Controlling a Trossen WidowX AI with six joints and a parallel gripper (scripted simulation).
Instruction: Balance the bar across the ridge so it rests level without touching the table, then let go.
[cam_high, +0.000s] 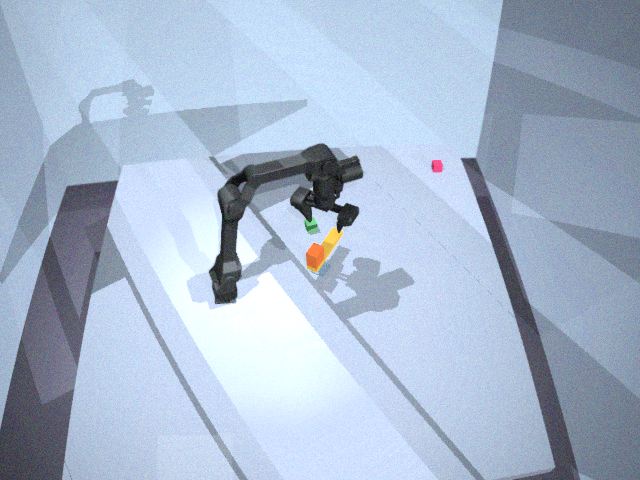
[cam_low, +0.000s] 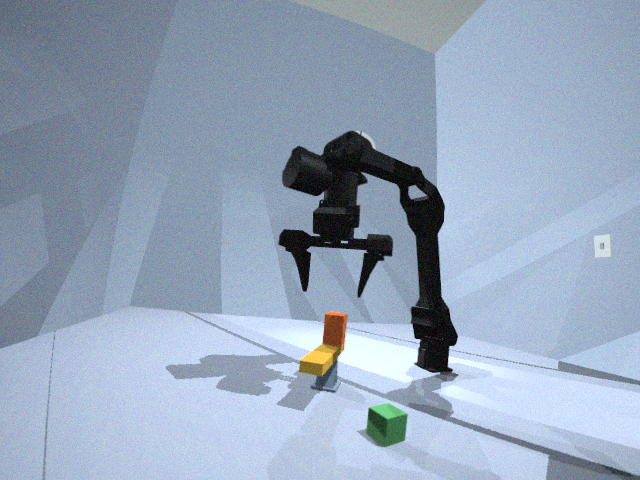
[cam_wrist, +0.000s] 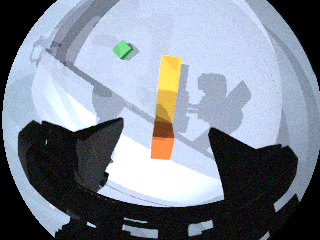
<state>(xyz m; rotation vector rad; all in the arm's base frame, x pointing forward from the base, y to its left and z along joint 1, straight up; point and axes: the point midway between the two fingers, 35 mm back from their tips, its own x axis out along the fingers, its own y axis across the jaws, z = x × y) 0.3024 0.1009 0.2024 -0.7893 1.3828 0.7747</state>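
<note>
Item: my gripper (cam_low: 333, 281), fingers spread wide and holding nothing, hanging above the bar with clear air between fingertips and bar. Item: the bar (cam_low: 323, 356), yellow along its length with an orange block (cam_low: 334, 328) standing on one end; it lies across the ridge (cam_low: 325, 382), a small grey-blue support under the bar, and in the exterior view both ends appear to sit off the worktop (cam_low: 155, 413), though I cannot tell for certain how level it is. Item: a green cube (cam_low: 386, 424), on the worktop near the ridge and apart from it. Item: a pink cube (cam_high: 437, 165), well away from the ridge. Risks, as I judge them: the orange block loads one end, so the balance point sits off the bar's middle; if the ridge is not under that point the bar may tip slowly until an end drops to the worktop. My fingertips hang on either side of the bar's line, so any sideways drift or descent of mine could clip the tall orange block and knock the bar off the ridge. A straight lift clears both.
</note>
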